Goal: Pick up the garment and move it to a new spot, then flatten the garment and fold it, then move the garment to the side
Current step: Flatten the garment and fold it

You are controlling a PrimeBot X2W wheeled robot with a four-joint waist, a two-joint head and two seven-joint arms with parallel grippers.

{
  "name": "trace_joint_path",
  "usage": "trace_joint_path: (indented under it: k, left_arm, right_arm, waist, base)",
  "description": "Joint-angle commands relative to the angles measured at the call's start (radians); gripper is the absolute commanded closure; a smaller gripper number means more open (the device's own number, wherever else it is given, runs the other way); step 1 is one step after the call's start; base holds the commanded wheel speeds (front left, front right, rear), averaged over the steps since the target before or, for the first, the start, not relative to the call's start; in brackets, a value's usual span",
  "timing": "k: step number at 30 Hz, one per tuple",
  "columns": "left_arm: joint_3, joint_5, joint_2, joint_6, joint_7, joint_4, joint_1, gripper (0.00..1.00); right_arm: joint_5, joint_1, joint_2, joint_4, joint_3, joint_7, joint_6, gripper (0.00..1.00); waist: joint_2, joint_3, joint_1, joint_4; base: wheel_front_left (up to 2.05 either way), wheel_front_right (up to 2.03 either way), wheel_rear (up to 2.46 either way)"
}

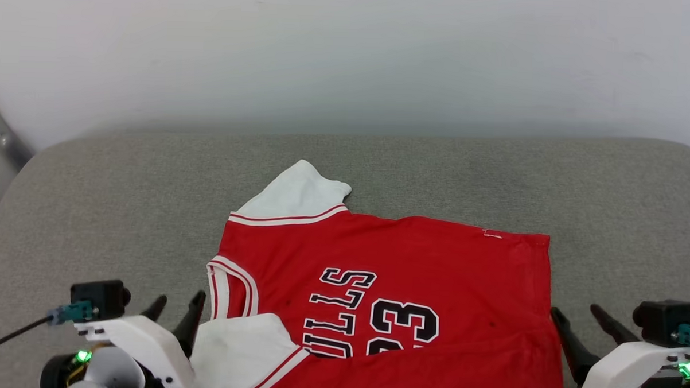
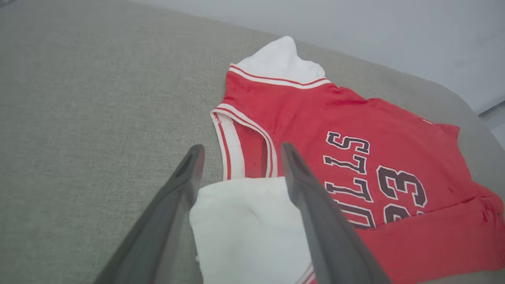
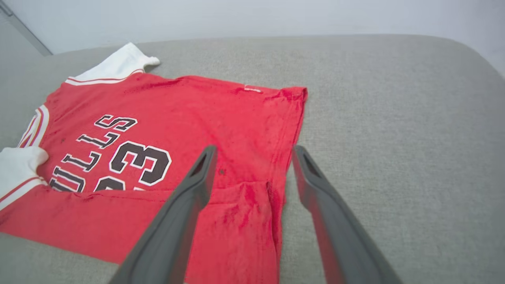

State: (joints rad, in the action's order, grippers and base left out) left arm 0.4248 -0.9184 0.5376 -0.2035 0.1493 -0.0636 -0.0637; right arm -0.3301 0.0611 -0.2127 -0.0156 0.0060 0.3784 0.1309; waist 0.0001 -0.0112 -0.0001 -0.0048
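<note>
The garment lies flat on the near part of the grey cushion, right between my two grippers. My left gripper is spread wide over the near sleeve, and my right gripper is spread wide at the hem corner; neither pinches cloth. It is a red jersey with its collar to my left. The near edge is folded up over the lower lettering and the 23, and the white far sleeve sticks out. A pale wall stands behind.

Garment reads "ULLS", "23" (fold hides rest).
</note>
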Motion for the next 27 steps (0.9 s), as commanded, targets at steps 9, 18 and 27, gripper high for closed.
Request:
trace_joint_path:
  k: [9,18,27]
  left_arm:
    - [-0.045,0.112,0.014,-0.025,-0.121,0.001,-0.188,0.0]
    - [-0.062,0.106,0.041,0.063,-0.058,-0.069,-0.482,0.0]
    - [-0.032,-0.046,0.124,0.254,0.326,-0.24,-0.828,0.0]
  right_arm:
    - [0.12,-0.077,0.076,-0.076,-0.036,-0.201,0.0,0.0]
    - [0.168,-0.212,0.119,-0.161,-0.03,-0.251,0.0,0.0]
    - [0.18,-0.303,0.146,-0.166,0.01,-0.274,0.0,0.0]
  waist:
    - [-0.0001,0.087,0.0001,-0.076]
    - [-0.0001,0.321,0.0001,-0.128]
    - [-0.0001,0.485,0.0001,-0.214]
  base:
    - [0.0,0.0,0.0]
    - [0.0,0.0,0.0]
    - [0.0,0.0,0.0]
